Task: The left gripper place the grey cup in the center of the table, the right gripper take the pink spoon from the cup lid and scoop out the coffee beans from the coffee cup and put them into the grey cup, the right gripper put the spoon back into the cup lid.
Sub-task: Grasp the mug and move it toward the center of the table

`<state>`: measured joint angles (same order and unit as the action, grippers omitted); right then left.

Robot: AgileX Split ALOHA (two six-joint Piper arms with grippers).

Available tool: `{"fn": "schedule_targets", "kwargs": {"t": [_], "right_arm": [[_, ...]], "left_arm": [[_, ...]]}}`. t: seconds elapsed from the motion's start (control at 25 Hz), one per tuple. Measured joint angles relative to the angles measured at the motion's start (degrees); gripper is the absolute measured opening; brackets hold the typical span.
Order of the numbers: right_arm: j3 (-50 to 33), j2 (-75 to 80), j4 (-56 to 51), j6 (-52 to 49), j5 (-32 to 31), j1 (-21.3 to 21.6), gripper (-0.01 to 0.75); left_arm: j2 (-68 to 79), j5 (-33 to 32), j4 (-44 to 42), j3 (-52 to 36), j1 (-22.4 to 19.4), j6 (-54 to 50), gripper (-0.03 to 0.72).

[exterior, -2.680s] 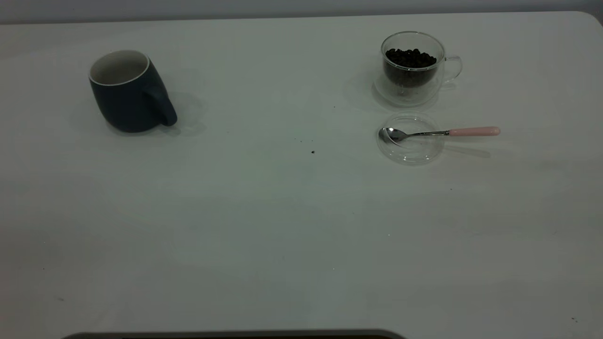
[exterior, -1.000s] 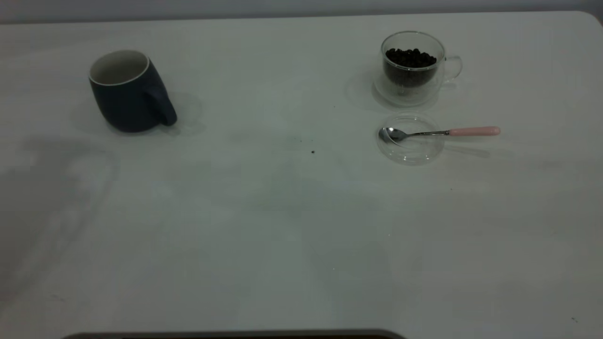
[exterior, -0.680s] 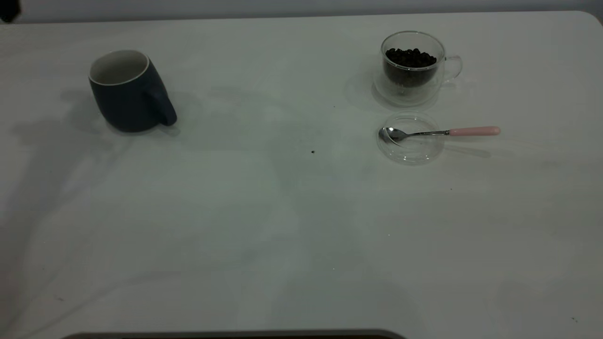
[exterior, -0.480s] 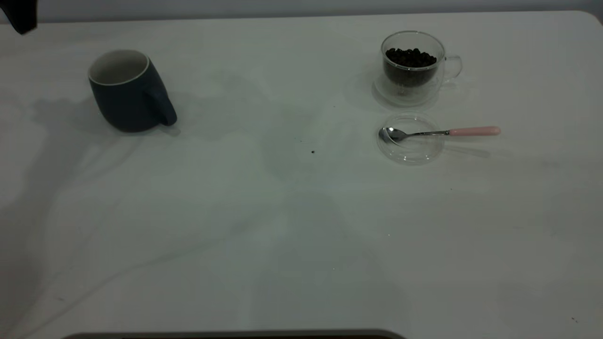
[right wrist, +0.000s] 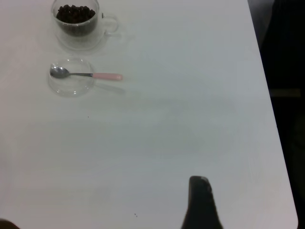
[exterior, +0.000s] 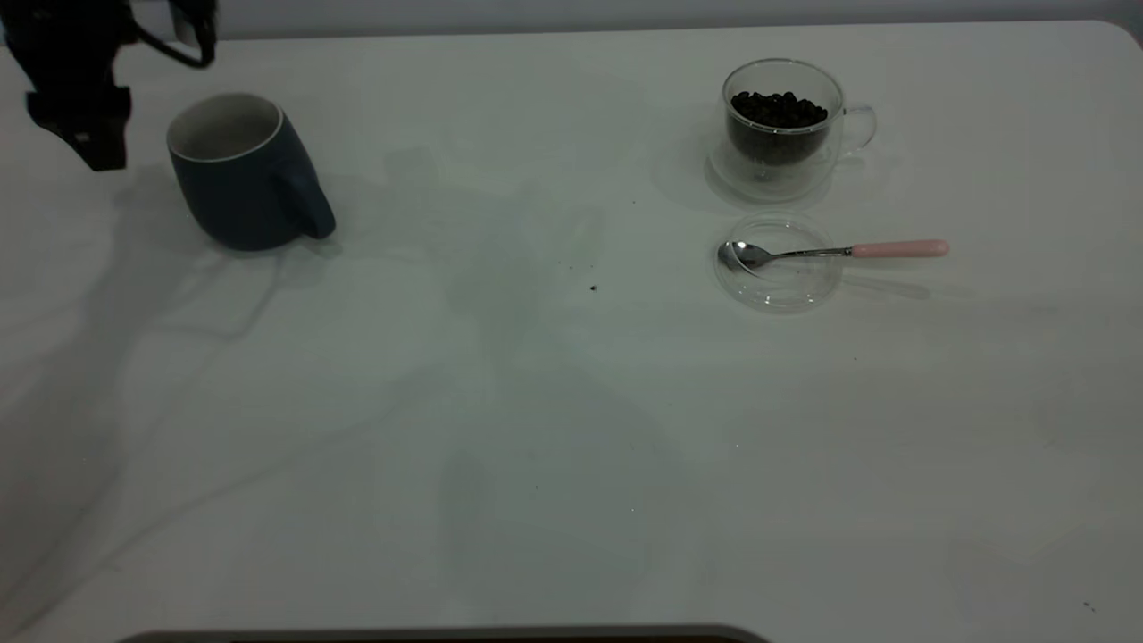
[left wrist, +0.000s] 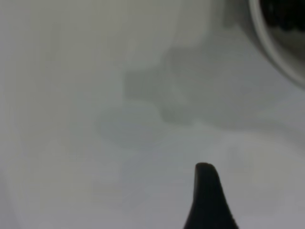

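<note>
The grey cup [exterior: 241,179] stands at the far left of the table [exterior: 536,402], its handle turned toward the middle. My left gripper [exterior: 80,129] hangs just left of it, apart from it; the cup's pale rim [left wrist: 274,52] shows in the left wrist view. At the far right the coffee cup [exterior: 786,134] holds the coffee beans [exterior: 779,109]. In front of it the pink spoon [exterior: 835,252] lies with its bowl in the cup lid [exterior: 779,279] and its handle pointing right. My right gripper [right wrist: 199,200] stays well away from the spoon [right wrist: 86,75].
A few dark specks [exterior: 593,288] lie near the middle of the table. The table's right edge [right wrist: 271,119] runs close beside my right gripper, with dark space beyond it. A dark strip [exterior: 446,636] lines the near edge.
My left arm has come into view at the top left and moved down beside the grey cup. Its shadows have swept over the table. The cups, lid and spoon have not moved.
</note>
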<state>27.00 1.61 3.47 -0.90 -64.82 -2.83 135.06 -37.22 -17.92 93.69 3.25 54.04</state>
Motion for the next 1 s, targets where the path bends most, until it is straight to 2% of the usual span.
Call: {"fn": "schedule_targets", "kwargs": {"t": [0.24, 0.76, 1.0], "right_arm": [[0.0, 0.0, 0.0, 0.0, 0.0, 0.0, 0.574], [0.0, 0.0, 0.0, 0.0, 0.0, 0.0, 0.574], [0.0, 0.0, 0.0, 0.0, 0.0, 0.0, 0.574]], "left_arm": [[2.5, 3.6, -0.7, 0.3, 2.9, 2.4, 0.567], [3.2, 6.2, -0.7, 0.5, 17.6, 2.7, 0.567], [3.2, 9.2, -0.6, 0.5, 22.5, -2.6, 0.567]]}}
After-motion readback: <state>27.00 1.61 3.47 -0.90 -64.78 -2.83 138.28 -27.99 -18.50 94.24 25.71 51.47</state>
